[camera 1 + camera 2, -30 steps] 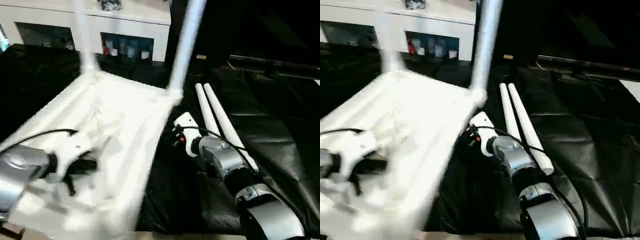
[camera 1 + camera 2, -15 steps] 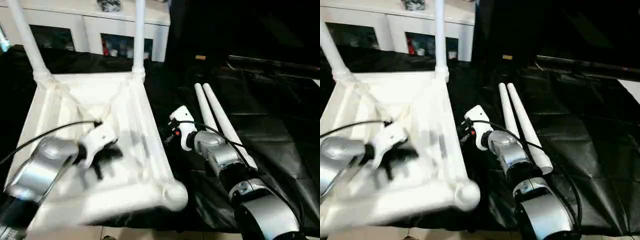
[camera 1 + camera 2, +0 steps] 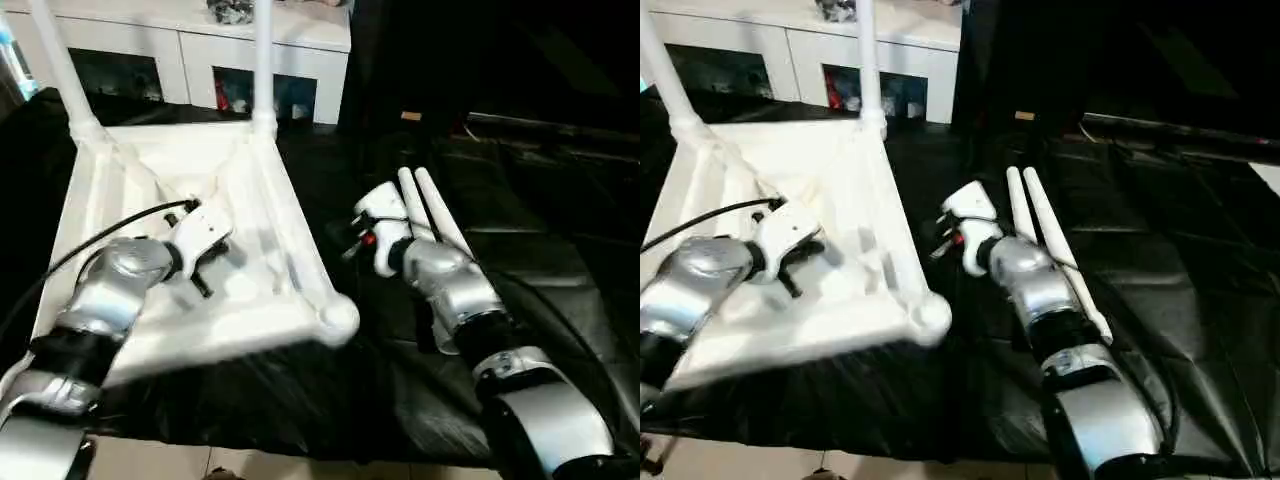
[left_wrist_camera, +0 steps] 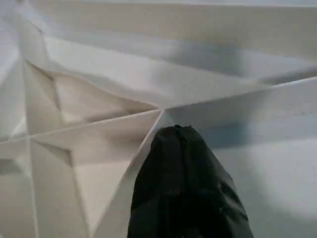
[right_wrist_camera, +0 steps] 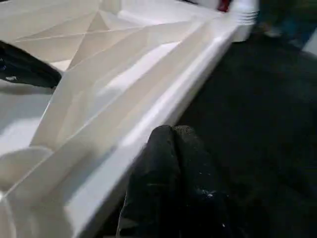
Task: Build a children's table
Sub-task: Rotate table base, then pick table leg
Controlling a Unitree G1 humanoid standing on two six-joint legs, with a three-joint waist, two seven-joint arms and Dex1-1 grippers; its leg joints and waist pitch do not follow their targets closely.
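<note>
Lying upside down on the black worktop [image 3: 560,260], the tabletop [image 3: 130,190] has two legs [image 3: 262,60] standing up. Left pincer [image 4: 181,148], pressed together, hovers over its ribs; right pincer [image 5: 171,153], pressed together, sits beside its rim, near two loose legs [image 3: 1045,235].

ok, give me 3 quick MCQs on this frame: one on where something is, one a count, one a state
1. Where do the two loose legs lie?
A. on the black cloth beside the right arm
B. inside the tabletop
C. on the cabinet

2. How many legs stand in the tabletop's corner sockets?
A. none
B. two
C. four

3. How is the left gripper?
A. wide open above the table
B. shut, its tip at a rib of the underside
C. shut on a leg

Key: 1 A, the pair lies side by side on the black cloth by the right forearm. 2 B, the fitted legs rise from the two far corners. 3 B, the left wrist view shows the black fingers together against a rib.
</note>
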